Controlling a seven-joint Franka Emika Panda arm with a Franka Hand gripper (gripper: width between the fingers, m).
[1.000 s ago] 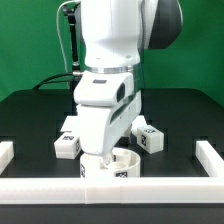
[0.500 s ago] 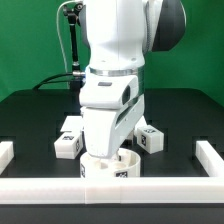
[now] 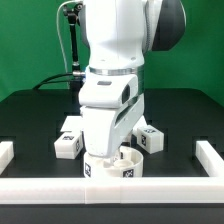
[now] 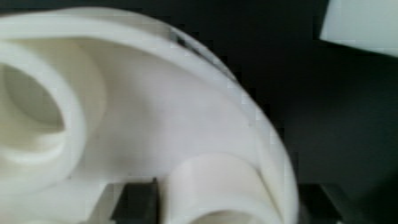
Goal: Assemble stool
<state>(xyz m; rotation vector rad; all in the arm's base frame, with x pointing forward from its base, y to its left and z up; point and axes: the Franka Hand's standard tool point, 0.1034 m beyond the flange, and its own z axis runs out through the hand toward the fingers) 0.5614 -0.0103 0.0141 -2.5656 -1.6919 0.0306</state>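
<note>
Exterior view: a low round white plastic drum-shaped seat sits at the front of the black bench, directly beneath the pincer; wrist view: the seat fills the frame, and the pincer appears clenched on its rounded wall.

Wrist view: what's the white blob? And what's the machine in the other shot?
The exterior view shows a white robot arm over a black table. The wrist view comes from a camera on that arm, looking past its pincer. The white curve is the stool's round seat, very close. Blocky legs lie beside it; white border bars edge the table. Something white sits between the pincer's fingers, but whether it is gripped I cannot tell.
</note>
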